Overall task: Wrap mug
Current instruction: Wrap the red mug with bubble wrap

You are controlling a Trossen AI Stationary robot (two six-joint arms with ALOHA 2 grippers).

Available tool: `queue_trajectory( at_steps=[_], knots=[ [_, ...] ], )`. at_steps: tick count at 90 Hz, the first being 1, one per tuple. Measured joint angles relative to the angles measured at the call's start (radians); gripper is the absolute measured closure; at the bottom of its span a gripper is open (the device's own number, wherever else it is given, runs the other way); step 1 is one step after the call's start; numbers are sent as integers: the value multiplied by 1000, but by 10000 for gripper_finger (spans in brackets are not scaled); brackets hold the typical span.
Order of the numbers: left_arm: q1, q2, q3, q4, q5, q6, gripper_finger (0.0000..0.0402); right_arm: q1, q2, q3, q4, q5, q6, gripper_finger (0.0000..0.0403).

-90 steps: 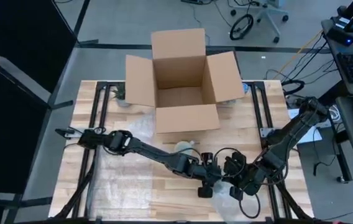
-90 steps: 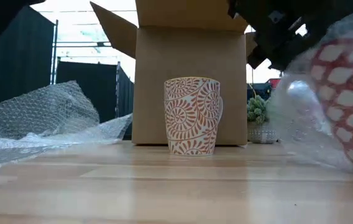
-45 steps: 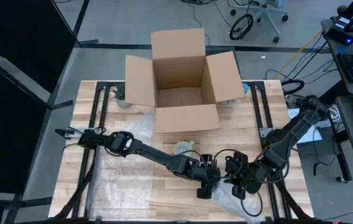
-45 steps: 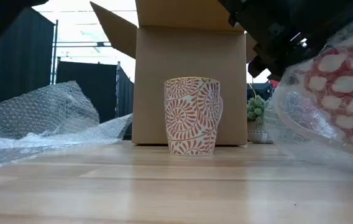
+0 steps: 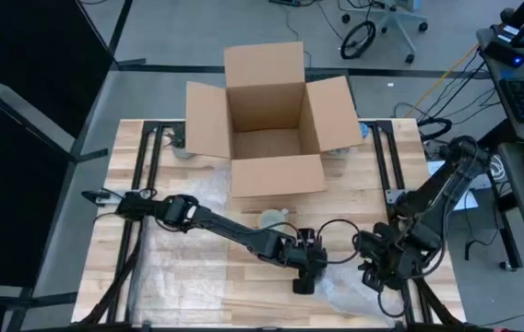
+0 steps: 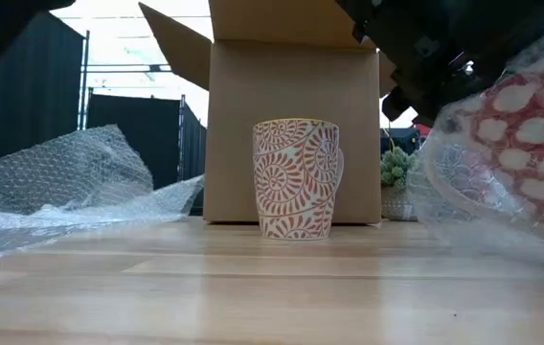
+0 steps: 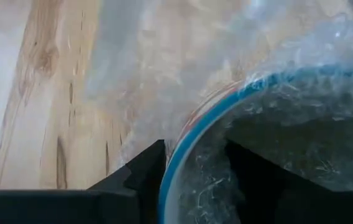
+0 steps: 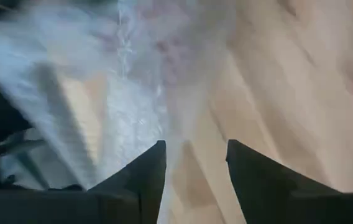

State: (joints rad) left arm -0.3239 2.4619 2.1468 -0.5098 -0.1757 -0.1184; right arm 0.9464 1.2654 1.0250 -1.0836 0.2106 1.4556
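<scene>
The mug (image 6: pixel 526 134), white with a red lattice pattern, is covered in clear bubble wrap (image 6: pixel 454 192) and lies tilted near the table's front right. My left gripper (image 5: pixel 303 275) is shut on its rim. My right gripper (image 5: pixel 375 266) stands open to the right of it, with nothing between its fingers (image 8: pixel 142 177). A second mug (image 6: pixel 296 177), cream with orange swirls, stands upright on its base in front of the cardboard box (image 5: pixel 276 120). My left gripper holds the mug by its rim (image 7: pixel 186 140), bubble wrap and all. One finger (image 7: pixel 142 171) is outside the wall and the other (image 7: pixel 257 177) is inside the mouth. The mug sits tilted, mouth to the side, with loose wrap trailing below it (image 6: pixel 483 235).
A large crumpled sheet of bubble wrap (image 5: pixel 184 267) covers the table's left part. The open cardboard box stands at the far middle, flaps spread. A small potted plant (image 6: pixel 398 182) stands beside the box. Bare wood (image 6: pixel 205 287) lies in front of the swirl mug.
My right gripper has drawn away from the wrapped mug toward the table's right edge. The wrapped mug has tipped and risen a little in my left gripper's hold, its mouth turning more sideways.
</scene>
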Motion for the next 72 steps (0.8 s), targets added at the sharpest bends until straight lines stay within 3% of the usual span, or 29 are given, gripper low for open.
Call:
queue_trajectory(
  at_steps=[18, 46, 57, 72],
  knots=[
    [0, 0, 0, 1, 0, 0, 256, 80, 15, 0, 54, 8, 48, 251],
    [0, 0, 2, 3, 0, 0, 256, 178, 13, -65, 73, 184, 168, 252],
    [0, 0, 2, 3, 0, 0, 256, 179, 14, -170, 226, 185, 179, 252],
    [0, -1, 2, 3, 0, 0, 256, 179, 15, -252, 549, 187, 52, 261]
  ],
)
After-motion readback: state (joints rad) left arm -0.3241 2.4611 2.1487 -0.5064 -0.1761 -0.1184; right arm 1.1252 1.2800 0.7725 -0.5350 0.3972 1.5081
